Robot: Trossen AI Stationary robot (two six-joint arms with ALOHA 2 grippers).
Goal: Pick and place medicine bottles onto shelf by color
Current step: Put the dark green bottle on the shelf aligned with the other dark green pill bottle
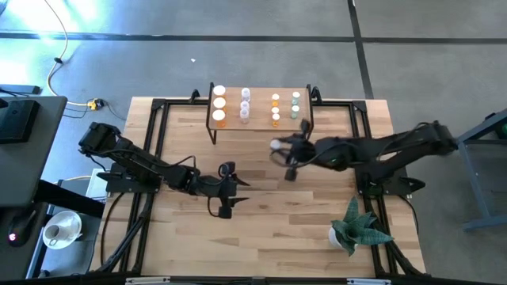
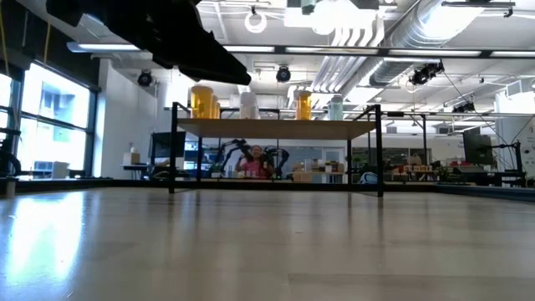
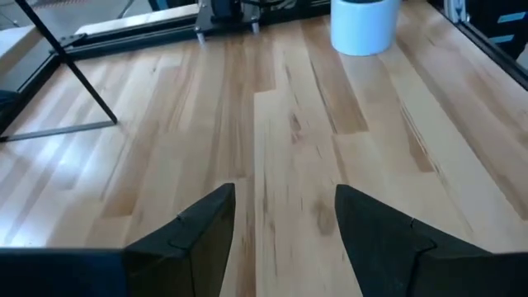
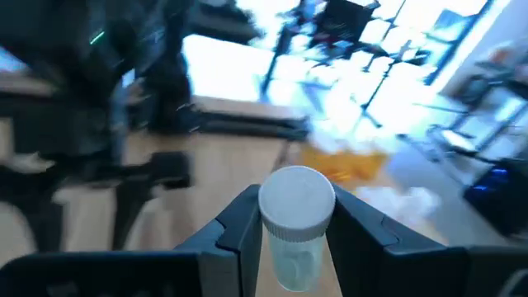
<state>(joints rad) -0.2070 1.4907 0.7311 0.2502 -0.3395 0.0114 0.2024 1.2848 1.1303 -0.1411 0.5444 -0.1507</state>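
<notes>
The shelf [image 1: 260, 119], a low light-wood board on black legs, stands at the table's far middle. Orange [image 1: 219, 107], clear [image 1: 245, 103] and pale green [image 1: 295, 103] medicine bottles stand on its top in rows. The low view shows them on the shelf [image 2: 276, 127] too. My right gripper [image 1: 283, 152] hangs just in front of the shelf's right half, shut on a pale bottle with a white cap [image 4: 297, 198]. My left gripper [image 1: 228, 190] is over the table's middle, open, with bare wood between its fingers [image 3: 285, 206]. My right gripper pinches the bottle's pale body [image 4: 295, 260] just below the cap, between its two fingers. The fingers come nearly level from the table's right. The bottle stands upright in the hold with its cap [image 1: 276, 145] above the fingers, lifted clear of the table.
A spiky green plant in a white pot [image 1: 352, 229] stands near the table's front right; the pot [image 3: 363, 25] also shows ahead of my left gripper. Black frame rails [image 1: 154, 134] run along the table's sides. Bare wood lies between the two arms.
</notes>
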